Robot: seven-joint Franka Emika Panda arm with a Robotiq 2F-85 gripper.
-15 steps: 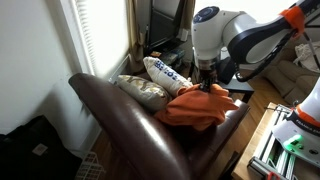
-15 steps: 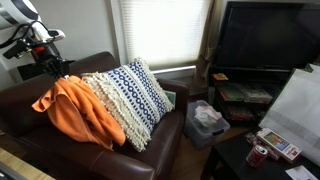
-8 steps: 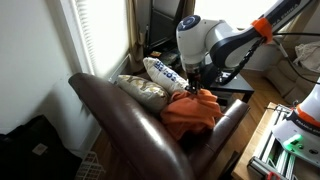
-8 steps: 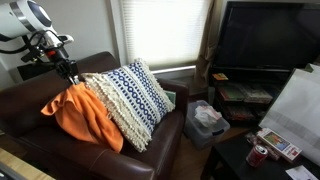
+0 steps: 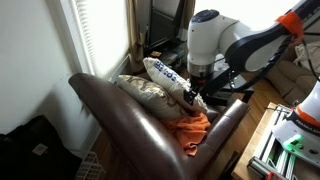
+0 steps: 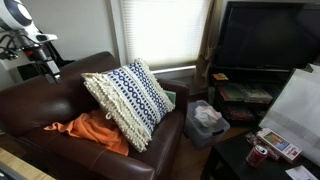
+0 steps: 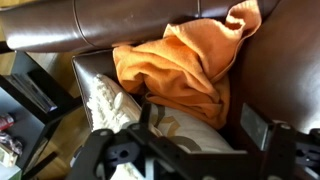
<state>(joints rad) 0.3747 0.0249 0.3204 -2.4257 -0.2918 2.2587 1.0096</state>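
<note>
End effector [image 7: 198, 135] jaws wide, empty, hanging above seat; second ago pinched shut on cloth, holding it up. Cloth [image 7: 185, 65] now dropped, crumpled on sofa [image 7: 150, 15] seat against pillow [image 6: 130, 95], apart from fingers. Judged: release done, cloth at rest

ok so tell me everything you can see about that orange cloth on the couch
The orange cloth is plain, soft, thin-looking fabric with no pattern. It lies crumpled in loose folds on the seat of the brown leather couch. One edge meets the blue and white patterned pillow beside it. The rest spreads across the leather. The pincer hangs open above it, not touching.
</note>
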